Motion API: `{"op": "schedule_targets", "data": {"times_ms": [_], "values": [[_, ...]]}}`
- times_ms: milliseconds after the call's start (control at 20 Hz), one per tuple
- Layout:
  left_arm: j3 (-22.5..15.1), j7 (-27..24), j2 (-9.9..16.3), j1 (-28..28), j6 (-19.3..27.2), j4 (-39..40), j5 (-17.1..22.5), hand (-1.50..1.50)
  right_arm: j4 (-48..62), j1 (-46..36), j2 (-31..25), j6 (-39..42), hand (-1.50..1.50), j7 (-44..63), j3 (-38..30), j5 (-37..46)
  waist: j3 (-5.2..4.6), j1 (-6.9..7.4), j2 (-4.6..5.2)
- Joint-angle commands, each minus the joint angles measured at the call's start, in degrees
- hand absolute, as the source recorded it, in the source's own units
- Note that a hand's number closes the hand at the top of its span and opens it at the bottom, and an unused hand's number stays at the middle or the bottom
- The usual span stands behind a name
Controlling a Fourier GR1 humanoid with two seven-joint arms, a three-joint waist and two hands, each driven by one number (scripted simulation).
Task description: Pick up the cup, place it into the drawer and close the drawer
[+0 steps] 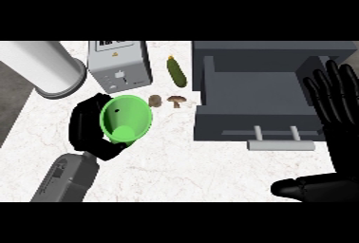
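head view: mushrooms point(170, 100) between cup point(127, 119), drawer point(257, 90)

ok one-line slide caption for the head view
Left hand holds the green cup beside the open grey drawer; right hand rests open.

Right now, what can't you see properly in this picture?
- Head view: part of the left hand is hidden behind the bright green plastic cup it holds.
- Head view: the front of the grey open drawer hides part of its floor.
- Head view: the right hand is cut off by the picture's right edge.
- Head view: the print on the small grey metal box is too small to read.
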Motion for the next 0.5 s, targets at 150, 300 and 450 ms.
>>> {"op": "schedule_targets", "data": {"times_ms": [150,300,450], "values": [[-0.81,13.45,-3.65,-6.41,9.75,-11.37,-1.17,1.50,-0.25,2.39,0.81,0.77,-1.50,-2.21,0.79,0.49,-0.02,-0.39,0.07],[-0.15,16.13,-2.77,-8.45,8.16,-11.93,-2.65,1.50,1.78,-0.31,-1.33,1.76,-1.50,-0.80,-2.44,-2.72,-0.04,-0.36,0.16],[-0.36,18.86,-5.87,-17.55,13.48,-7.10,-5.00,1.50,-2.90,1.78,-1.95,1.88,-1.50,0.69,-2.84,-3.23,-0.04,-0.97,0.19]]}}
